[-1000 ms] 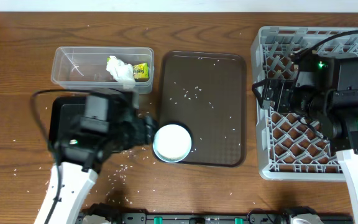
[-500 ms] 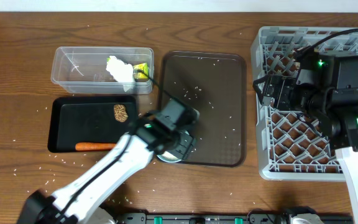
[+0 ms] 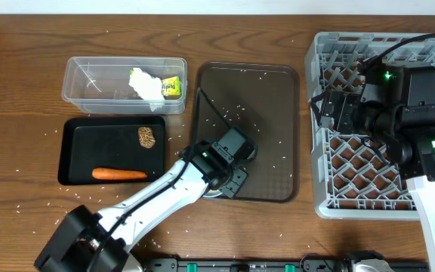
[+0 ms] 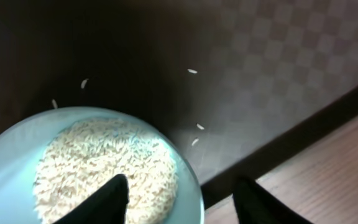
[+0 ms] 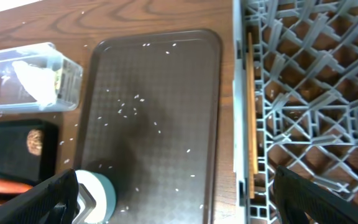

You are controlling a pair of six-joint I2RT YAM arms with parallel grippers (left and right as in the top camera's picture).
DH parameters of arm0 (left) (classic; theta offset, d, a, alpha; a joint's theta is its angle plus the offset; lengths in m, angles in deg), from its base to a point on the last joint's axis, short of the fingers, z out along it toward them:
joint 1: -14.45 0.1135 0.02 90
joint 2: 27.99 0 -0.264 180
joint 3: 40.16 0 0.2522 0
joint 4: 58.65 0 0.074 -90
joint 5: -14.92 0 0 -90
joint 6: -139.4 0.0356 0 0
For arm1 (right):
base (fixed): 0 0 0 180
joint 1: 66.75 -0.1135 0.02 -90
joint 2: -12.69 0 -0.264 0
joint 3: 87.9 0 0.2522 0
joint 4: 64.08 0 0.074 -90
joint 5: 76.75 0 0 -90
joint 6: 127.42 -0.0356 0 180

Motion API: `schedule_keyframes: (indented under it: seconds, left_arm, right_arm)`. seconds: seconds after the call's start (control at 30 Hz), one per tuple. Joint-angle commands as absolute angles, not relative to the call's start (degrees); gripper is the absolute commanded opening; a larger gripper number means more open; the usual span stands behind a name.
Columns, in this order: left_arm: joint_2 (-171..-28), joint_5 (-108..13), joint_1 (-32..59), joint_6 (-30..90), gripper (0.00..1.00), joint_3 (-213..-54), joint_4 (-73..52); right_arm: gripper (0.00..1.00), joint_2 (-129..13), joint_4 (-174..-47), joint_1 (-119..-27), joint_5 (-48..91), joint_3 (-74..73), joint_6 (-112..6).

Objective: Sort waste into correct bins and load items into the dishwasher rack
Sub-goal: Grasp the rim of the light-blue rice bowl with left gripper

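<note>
carrot (image 3: 119,174) in bin (image 3: 89,149) (lump (image 3: 147,137) behind)

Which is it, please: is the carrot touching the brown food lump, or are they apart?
Apart. The overhead view shows bare black tray between the carrot and the brown food lump.

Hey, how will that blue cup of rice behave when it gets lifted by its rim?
The cup looks rigid and smooth, so a rim pinch might slip. It has only a shallow layer of loose rice, so it probably feels light for its size, and a steep tilt would likely spill grains onto the tray.
</note>
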State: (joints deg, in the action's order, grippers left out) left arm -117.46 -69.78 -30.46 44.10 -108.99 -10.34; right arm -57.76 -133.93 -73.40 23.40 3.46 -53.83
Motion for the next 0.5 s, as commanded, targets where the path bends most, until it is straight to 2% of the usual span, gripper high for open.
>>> schedule_keyframes:
  seconds: [0.0,0.13,0.27,0.47]
  left_arm:
    - [-121.15,-71.70,-30.65,43.99,0.48,-108.62,-11.15]
    - [-123.86,-71.72,-31.02,44.04,0.45,-108.62,-13.01]
    - [-124.83,-71.75,-31.00,44.28,0.38,-108.64,-13.80]
    - [-124.98,-79.31,-30.83,44.52,0.34,-108.64,-18.19]
  right_arm:
    - [0.94,-57.83,-134.02,-73.03,19.55,3.75,-54.79]
    - [0.94,-57.83,-134.02,-73.03,19.22,3.75,-54.79]
    - [0.94,-57.83,-134.00,-73.03,19.22,3.75,-54.79]
    - [0.94,-57.83,-134.24,-73.03,19.25,3.75,-54.79]
